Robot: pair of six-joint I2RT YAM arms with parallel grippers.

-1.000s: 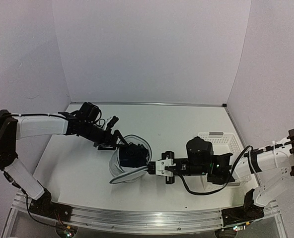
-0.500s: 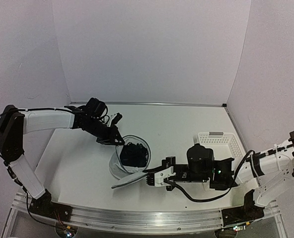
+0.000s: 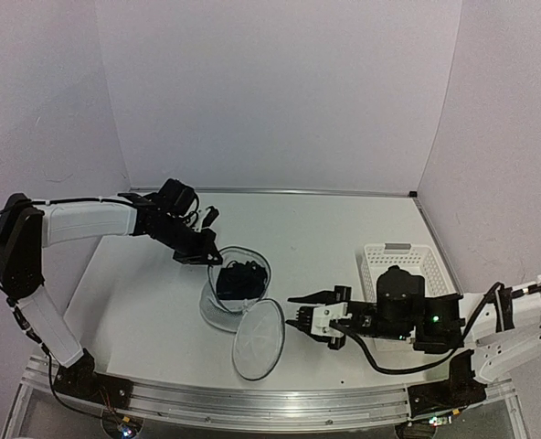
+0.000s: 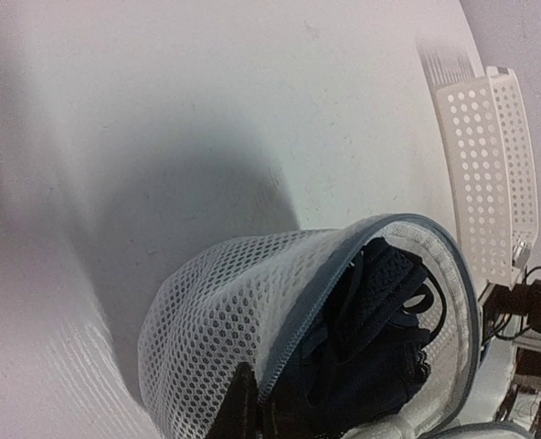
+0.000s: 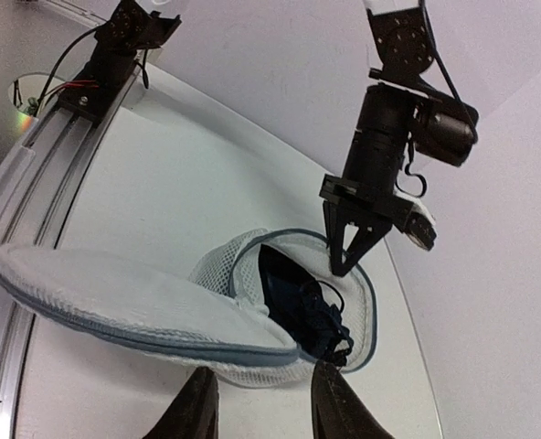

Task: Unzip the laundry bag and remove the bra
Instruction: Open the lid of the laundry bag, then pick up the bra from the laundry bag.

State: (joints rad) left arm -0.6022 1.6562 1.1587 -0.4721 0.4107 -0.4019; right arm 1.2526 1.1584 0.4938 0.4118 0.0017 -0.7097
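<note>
Plainly, the laundry bag (image 3: 213, 307) sat open on the white surface (image 3: 133, 302), a little left of the middle and between the two arms, its mouth turned upward. Its round lid panel (image 3: 259, 339) hung folded out from the near side of the rim and sloped down toward the front edge of the surface, joined to the bag along one short stretch. The bra (image 3: 237, 280) lay bunched inside the bag, dark against the pale mesh, with thin straps looped near the top of the opening; none of it reached over the rim. The left jaws came down on the far side of the rim with their tips drawn together, pinching the mesh edge there. The right jaws hung well above the surface just to the right of the lid panel, spread wide with nothing between them, and they pointed toward the bag without touching it. Behind the right arm, a white perforated basket (image 3: 408, 260) stood near the right edge of the surface, well apart from the bag.
</note>
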